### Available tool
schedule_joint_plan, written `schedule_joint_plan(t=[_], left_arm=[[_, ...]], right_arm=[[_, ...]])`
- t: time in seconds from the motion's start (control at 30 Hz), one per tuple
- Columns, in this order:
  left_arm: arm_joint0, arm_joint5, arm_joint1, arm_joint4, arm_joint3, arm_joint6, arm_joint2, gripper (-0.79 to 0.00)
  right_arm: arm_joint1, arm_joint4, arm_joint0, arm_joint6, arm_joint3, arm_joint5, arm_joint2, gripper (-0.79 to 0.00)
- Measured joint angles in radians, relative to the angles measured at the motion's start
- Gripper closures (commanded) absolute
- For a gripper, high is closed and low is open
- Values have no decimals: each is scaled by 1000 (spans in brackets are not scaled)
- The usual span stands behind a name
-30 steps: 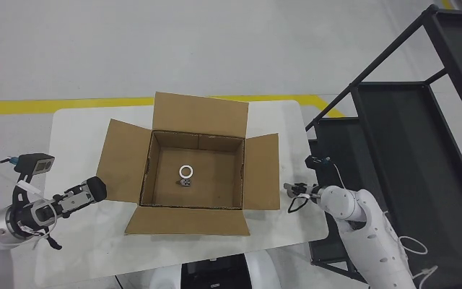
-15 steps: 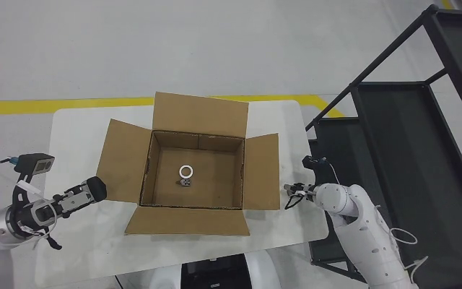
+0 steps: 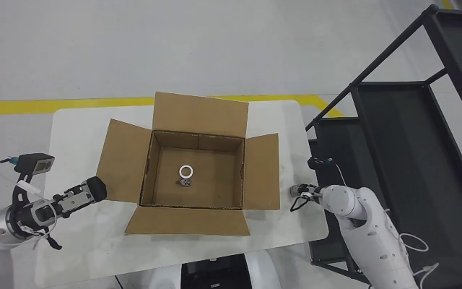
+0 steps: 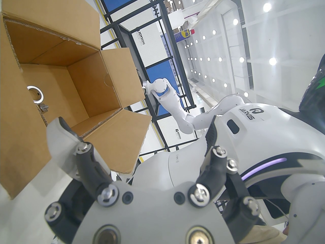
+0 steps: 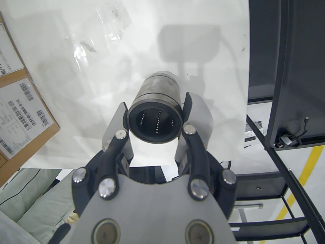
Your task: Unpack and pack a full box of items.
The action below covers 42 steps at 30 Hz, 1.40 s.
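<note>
Right hand point(image 5: 156, 104) clamped around metal cylinder point(image 5: 158, 90), over table point(image 5: 177, 6), beside box point(image 3: 261, 172); left hand point(image 4: 134, 128) apart

White barcode labels point(image 5: 25, 118) on the cardboard box point(image 5: 15, 74) flap, their fine print too small to read

The white table point(image 3: 79, 130) is carrying an open cardboard box point(image 3: 198, 112), which is sitting just ahead of the left gripper's fingers point(image 4: 61, 133) and off to one side of the right gripper's fingers point(image 5: 200, 118). A clear plastic bag point(image 5: 101, 26) is lying flat on the tabletop beyond those right fingers.
</note>
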Motion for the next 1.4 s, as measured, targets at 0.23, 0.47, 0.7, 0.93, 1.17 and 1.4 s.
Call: schedule_joint_plan(t=[0.23,0.47,0.7,0.93,1.17,1.4], left_arm=[[0,0,0,0,0,0,0,-785],[0,0,0,0,0,0,0,-785],[0,0,0,0,0,0,0,-785],[0,0,0,0,0,0,0,-785],[0,0,0,0,0,0,0,-785],[0,0,0,0,0,0,0,-785]], right_arm=[[9,40,-91,-2,-123,-35,97,0],[14,85,-212,-17,-326,-52,229,0],[12,198,-313,-20,-513,-99,370,0],[16,324,-314,-42,-573,-260,466,0],[31,354,-217,-8,-573,-398,393,0],[44,292,-60,17,-573,-405,195,0]])
